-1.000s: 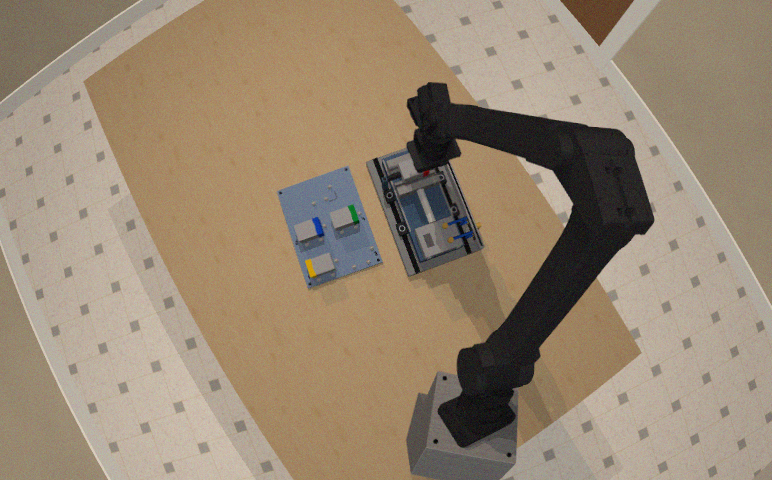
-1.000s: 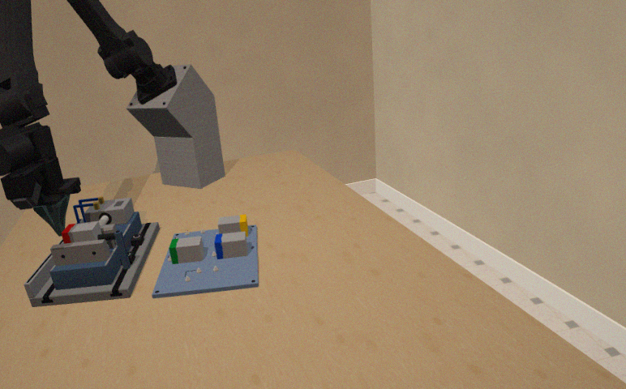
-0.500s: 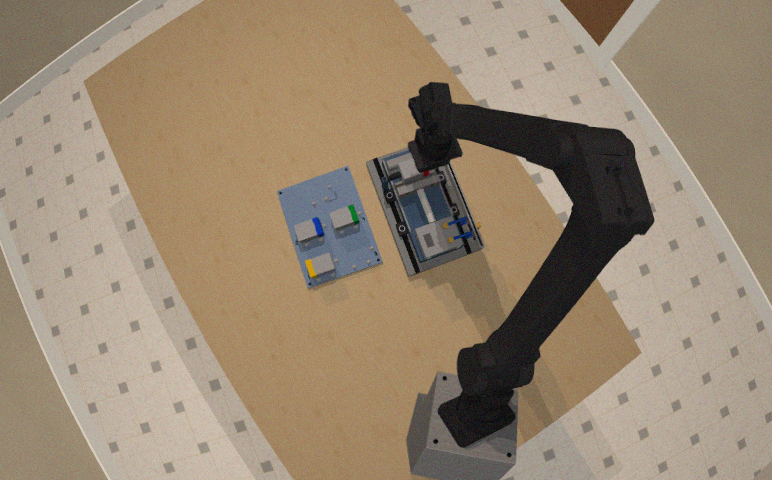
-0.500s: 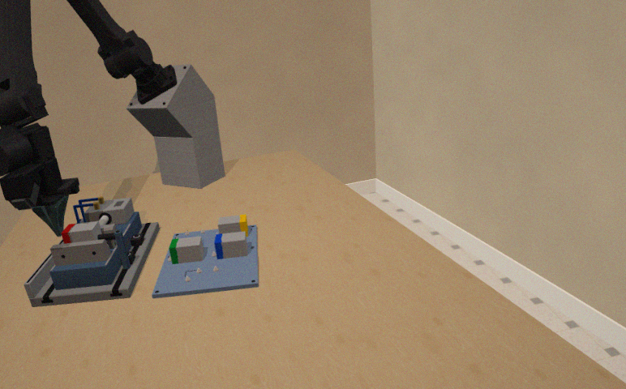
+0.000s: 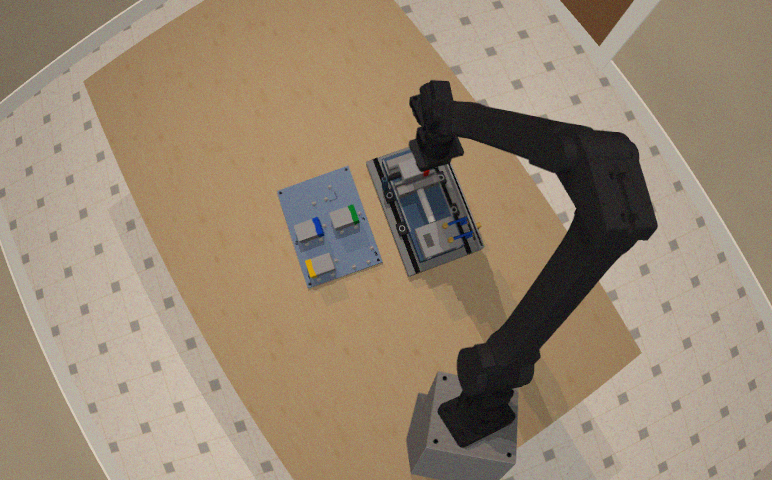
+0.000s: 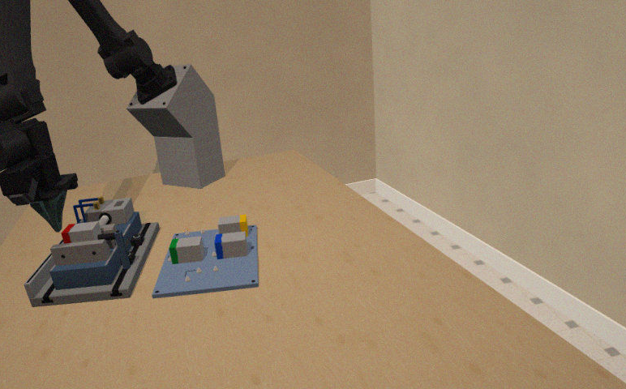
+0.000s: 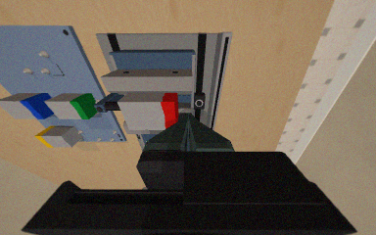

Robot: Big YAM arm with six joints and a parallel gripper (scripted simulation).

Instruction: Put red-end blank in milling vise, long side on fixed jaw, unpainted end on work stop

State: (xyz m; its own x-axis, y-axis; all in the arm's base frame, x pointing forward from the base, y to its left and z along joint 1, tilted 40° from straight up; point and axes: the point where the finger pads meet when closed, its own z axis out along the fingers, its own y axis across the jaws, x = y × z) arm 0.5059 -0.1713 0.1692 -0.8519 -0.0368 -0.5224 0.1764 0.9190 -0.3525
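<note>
The red-ended blank lies in the vise, lengthwise along the fixed jaw, red end away from the work stop. Its unpainted end is at or very near the stop; contact with stop and jaw cannot be made out. My gripper is shut and empty, its tips close beside the red end. The green-ended, blue-ended and yellow-ended blanks rest separately on the blue plate.
The moving jaw with blue hoses stands at the vise end nearer the arm base. Black clamps and posts line the vise's long sides. Small white pegs stick up from the plate, which lies next to the vise.
</note>
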